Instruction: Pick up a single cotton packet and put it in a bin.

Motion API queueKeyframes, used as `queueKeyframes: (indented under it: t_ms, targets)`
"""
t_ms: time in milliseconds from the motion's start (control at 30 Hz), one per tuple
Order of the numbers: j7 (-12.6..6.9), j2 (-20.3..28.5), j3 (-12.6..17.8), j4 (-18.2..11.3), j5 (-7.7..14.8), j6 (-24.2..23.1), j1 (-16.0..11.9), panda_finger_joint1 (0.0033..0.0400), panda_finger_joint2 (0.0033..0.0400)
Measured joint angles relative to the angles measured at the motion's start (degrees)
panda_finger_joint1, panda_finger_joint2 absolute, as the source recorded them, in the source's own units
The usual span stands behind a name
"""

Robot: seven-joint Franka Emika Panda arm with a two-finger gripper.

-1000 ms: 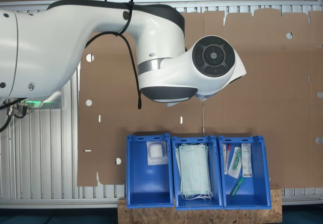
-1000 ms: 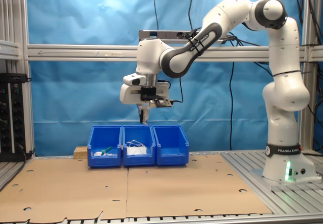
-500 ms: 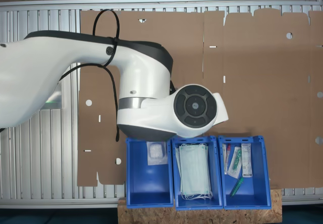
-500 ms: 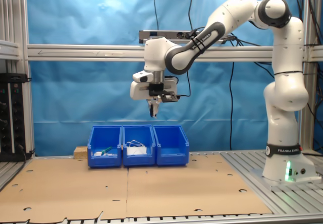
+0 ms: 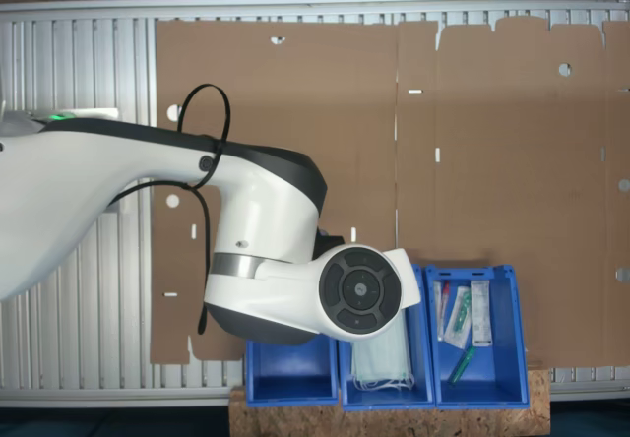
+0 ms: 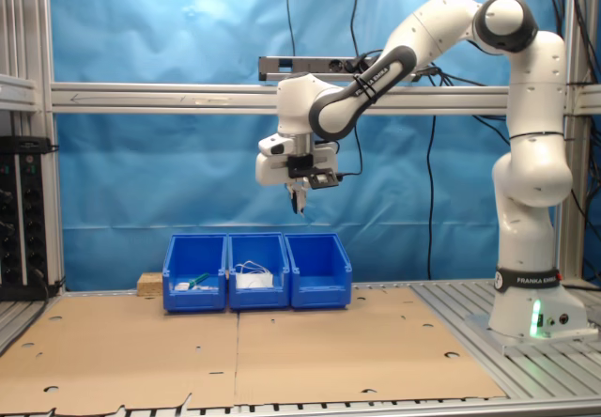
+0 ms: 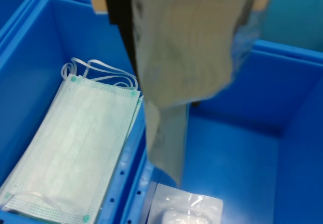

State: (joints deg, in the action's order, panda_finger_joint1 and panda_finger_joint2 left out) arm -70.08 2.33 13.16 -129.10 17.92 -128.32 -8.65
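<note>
My gripper (image 6: 297,203) hangs high above the row of blue bins, over the join between the middle one and the bin (image 6: 319,270) at the second exterior view's right end. It is shut on the cotton packet (image 7: 186,57), a flat pale packet that hangs blurred and close below the fingers in the wrist view. Under it lies the bin's blue floor (image 7: 237,148). In the first exterior view the arm covers most of this bin (image 5: 290,383).
A plainer translucent white packet (image 7: 184,211) lies on that bin's floor. The middle bin holds pale green face masks (image 7: 75,153). The third bin (image 5: 507,383) holds syringes and tubes (image 5: 463,319). Brown cardboard (image 6: 282,351) covers the table in front of the bins.
The gripper has moved toward the second exterior view's right, from above the cardboard in front of the bins toward the end bin, and risen slightly. In the first exterior view the arm now covers the end bin.
</note>
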Motion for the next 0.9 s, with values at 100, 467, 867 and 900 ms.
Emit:
queueKeyframes:
  t_ms: [100, 467, 867, 900]
  targets:
    - [-0.78, 0.05, 0.79, -0.4, 0.19, 0.19, -0.16, 0.0057, 0.0057]
    - [-3.84, 0.08, 3.15, -1.84, 0.36, 0.44, -0.29, 0.0057, 0.0057]
    - [-6.37, 0.08, 5.04, -2.23, 0.39, 0.44, -0.34, 0.0057, 0.0057]
    - [-6.52, 0.08, 5.13, -2.23, 0.39, 0.44, -0.34, 0.0057, 0.0057]
